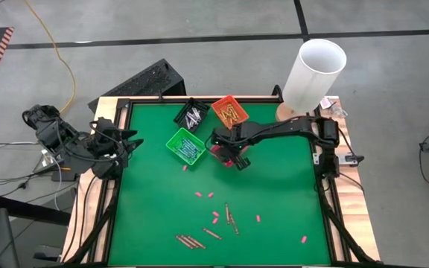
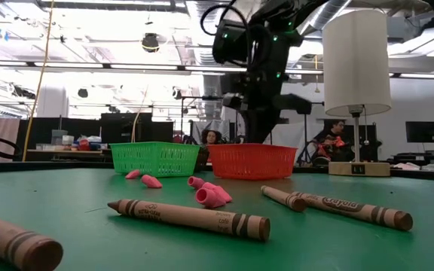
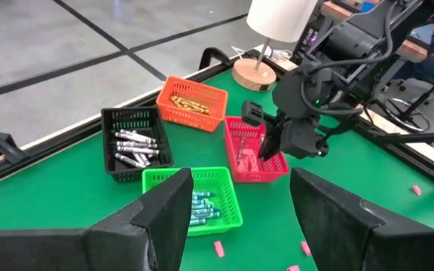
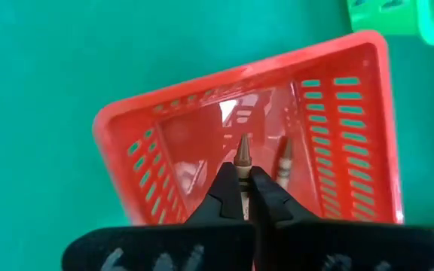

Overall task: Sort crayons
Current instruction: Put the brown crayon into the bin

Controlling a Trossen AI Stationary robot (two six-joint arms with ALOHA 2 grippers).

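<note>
My right gripper hovers over the red bin, shut on a brown crayon. Another crayon lies inside that bin. In the high view the gripper covers most of the red bin. Around it stand the green bin with blue crayons, the black bin with grey ones and the orange bin with yellow ones. Several brown crayons lie loose near the table's front. My left gripper waits open at the table's left edge. My right gripper pinches the brown crayon between its two fingers, whose ends close on the wrapped shaft just behind the pointed end. The fingers point steeply down and lie along the crayon. The crayon sticks out beyond them, point down, clear of the red bin's floor.
Small pink bits are scattered over the green mat. A white lamp on a wooden base stands at the table's far right corner. In the low view, brown crayons and pink bits lie in front of the bins.
</note>
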